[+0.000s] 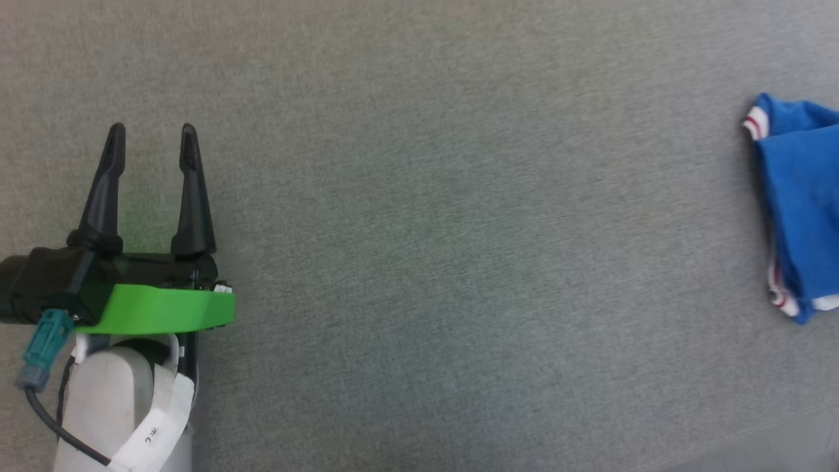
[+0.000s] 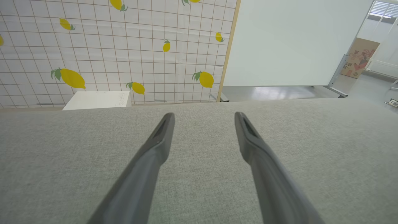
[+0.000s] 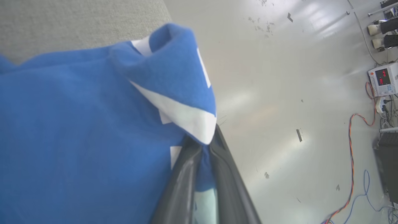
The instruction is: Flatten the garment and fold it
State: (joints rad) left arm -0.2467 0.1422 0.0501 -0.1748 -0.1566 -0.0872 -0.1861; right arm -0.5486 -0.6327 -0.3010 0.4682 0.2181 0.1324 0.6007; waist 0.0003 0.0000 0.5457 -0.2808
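The garment, bright blue with red-and-white striped trim, lies bunched at the right edge of the grey table in the head view, cut off by the frame. In the right wrist view the garment hangs in blue folds with white lettering, and my right gripper is shut on a pinch of its fabric. My left gripper stands open over the grey cloth at the left, far from the garment, with nothing between its fingers.
A grey fabric-covered table spans the head view. Beyond its far edge in the left wrist view stand a lemon-print wall and a white panel. The right wrist view shows the pale floor, cables and a meter.
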